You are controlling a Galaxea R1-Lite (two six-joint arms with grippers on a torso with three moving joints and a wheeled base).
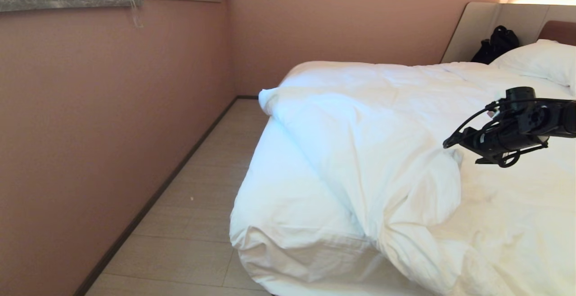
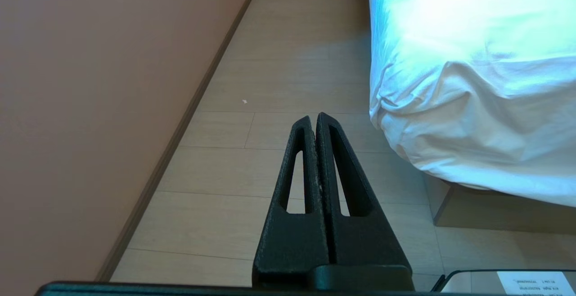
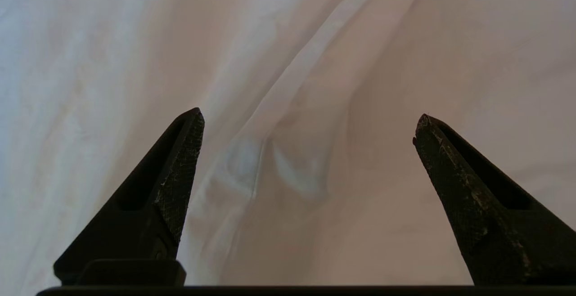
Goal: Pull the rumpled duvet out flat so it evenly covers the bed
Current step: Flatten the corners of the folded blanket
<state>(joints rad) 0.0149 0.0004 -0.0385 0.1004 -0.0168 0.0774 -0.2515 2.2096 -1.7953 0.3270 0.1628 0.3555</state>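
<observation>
Head view has the rumpled duvet folded back on the bed, baring sheet at the near-left corner. It looks soft, puffy and light, so I'd pinch its folded edge with my right gripper, fingers spread wide above the cloth. My left gripper hangs pressed shut over the floor; a label there is too small to read.

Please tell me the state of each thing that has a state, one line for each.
Duvet: rumpled, bunched, mattress corner uncovered.
Bed: only partly covered.
Pillow: lying at the headboard.
Right end effector: open above the duvet.
Left end effector: shut, over the floor.
</observation>
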